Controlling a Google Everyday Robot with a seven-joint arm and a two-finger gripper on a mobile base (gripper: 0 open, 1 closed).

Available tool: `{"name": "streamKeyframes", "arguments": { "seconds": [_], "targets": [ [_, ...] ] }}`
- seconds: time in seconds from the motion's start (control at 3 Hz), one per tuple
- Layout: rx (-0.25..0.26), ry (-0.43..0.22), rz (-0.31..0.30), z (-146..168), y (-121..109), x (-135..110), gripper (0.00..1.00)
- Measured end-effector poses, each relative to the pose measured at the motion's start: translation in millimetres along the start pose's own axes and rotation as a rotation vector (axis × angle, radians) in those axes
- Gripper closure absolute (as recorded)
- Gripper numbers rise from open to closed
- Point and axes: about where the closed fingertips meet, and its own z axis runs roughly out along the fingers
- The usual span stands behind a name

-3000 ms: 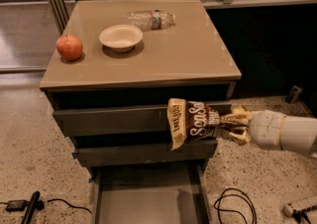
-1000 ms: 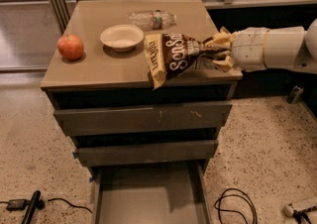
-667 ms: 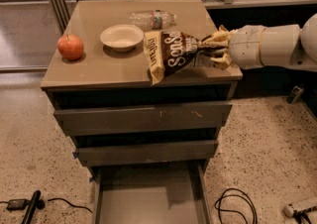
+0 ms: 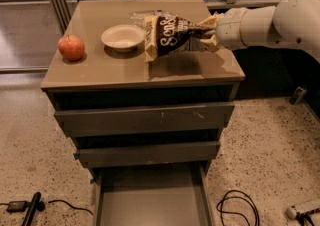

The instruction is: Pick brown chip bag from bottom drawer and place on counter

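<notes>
The brown chip bag (image 4: 170, 36), dark brown with tan ends and white lettering, hangs sideways just above the counter (image 4: 125, 70), right of the white bowl. My gripper (image 4: 209, 31) comes in from the right on a white arm and is shut on the bag's right end. The bag's left end points down toward the counter surface near the bowl. The bottom drawer (image 4: 150, 205) stands pulled out at the bottom, its flat tray bare.
A white bowl (image 4: 122, 37) and a red apple (image 4: 71, 47) sit on the counter's left half. A clear plastic bottle (image 4: 137, 16) lies behind the bag. Two wider drawers (image 4: 145, 119) are shut. Cables (image 4: 237, 207) lie on the speckled floor on both sides.
The bag was lifted from in front of the drawers up over the counter. In the last second it moved further left and back over the counter, toward the bowl.
</notes>
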Motion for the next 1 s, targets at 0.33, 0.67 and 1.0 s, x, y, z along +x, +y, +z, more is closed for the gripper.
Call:
{"name": "streamKeyframes", "arguments": {
  "seconds": [0.33,0.67,1.0],
  "targets": [
    [0.002,0.039,0.03,19,-10,1,1.0],
    [-0.006,0.076,0.035,36,-8,2,1.0],
    [-0.023,0.101,0.029,49,-1,10,1.0]
  ]
}}
